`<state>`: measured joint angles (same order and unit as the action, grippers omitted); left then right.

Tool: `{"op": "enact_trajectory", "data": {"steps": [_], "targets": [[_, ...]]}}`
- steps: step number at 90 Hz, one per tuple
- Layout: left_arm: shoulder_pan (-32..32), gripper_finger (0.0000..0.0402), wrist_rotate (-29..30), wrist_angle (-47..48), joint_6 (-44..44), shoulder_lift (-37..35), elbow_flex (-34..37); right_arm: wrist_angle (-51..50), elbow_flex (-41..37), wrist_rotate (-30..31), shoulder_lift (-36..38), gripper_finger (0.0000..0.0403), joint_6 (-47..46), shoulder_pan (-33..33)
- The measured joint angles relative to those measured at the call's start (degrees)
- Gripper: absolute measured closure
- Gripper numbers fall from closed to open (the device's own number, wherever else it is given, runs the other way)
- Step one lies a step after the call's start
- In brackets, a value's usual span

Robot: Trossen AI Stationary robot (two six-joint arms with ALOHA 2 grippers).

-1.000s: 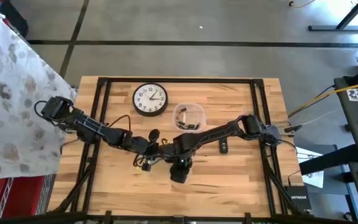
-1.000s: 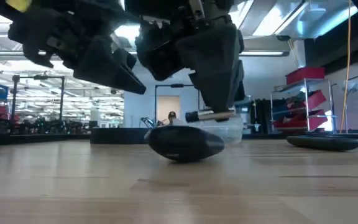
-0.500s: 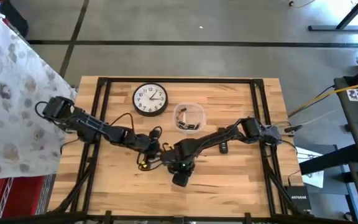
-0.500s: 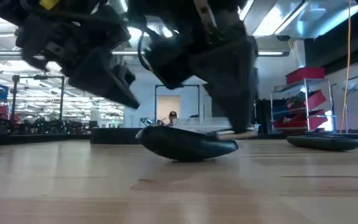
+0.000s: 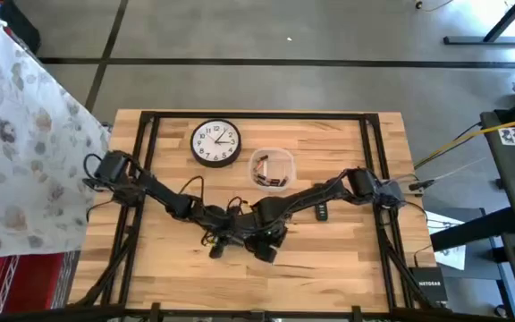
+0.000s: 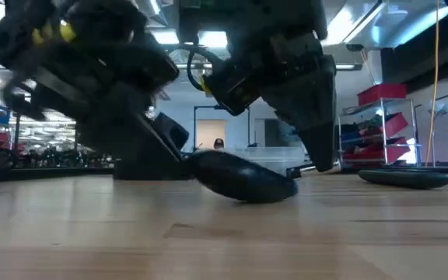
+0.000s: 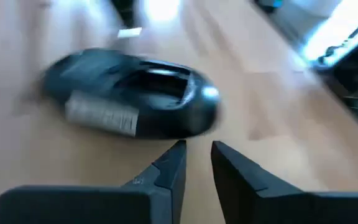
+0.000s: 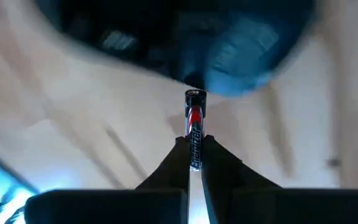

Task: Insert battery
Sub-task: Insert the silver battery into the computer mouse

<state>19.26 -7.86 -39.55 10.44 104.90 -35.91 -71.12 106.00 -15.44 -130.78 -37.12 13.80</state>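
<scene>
1. My right fingers (image 8: 194,163) are clamped on the battery (image 8: 195,127), its tip just short of the mouse (image 7: 132,101).
2. My left fingers (image 7: 194,163) hang slightly parted, holding nothing, the mouse just ahead on the tabletop (image 7: 55,162).
3. The open bay (belly up) looks empty; seating the battery remains.

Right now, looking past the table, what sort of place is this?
Probably a workshop or lab hall: a bare concrete floor surrounds the wooden table, ceiling strip lights and red storage shelving show behind it, and a trailing yellow cable hangs nearby.
</scene>
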Motion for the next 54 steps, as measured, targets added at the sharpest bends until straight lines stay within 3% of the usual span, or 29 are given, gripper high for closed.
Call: {"op": "enact_trajectory", "data": {"steps": [12,23,39,54], "targets": [[3.6,0.0341,-0.1,0.0,1.2,-0.1,-0.6,-4.7,0.5,6.1,0.1,0.0402,0.1,-0.4],[6.1,0.0341,2.4,-0.2,1.2,-0.5,-1.1,-7.5,2.2,6.8,0.1,0.0402,0.8,-0.3],[7.0,0.0341,12.5,0.1,-0.8,-2.0,-1.4,-2.8,4.8,1.3,0.2,0.0402,4.2,0.9],[6.0,0.0341,21.1,0.0,-7.5,-2.6,-1.5,1.5,4.2,1.7,0.2,0.0402,4.4,0.8]]}}
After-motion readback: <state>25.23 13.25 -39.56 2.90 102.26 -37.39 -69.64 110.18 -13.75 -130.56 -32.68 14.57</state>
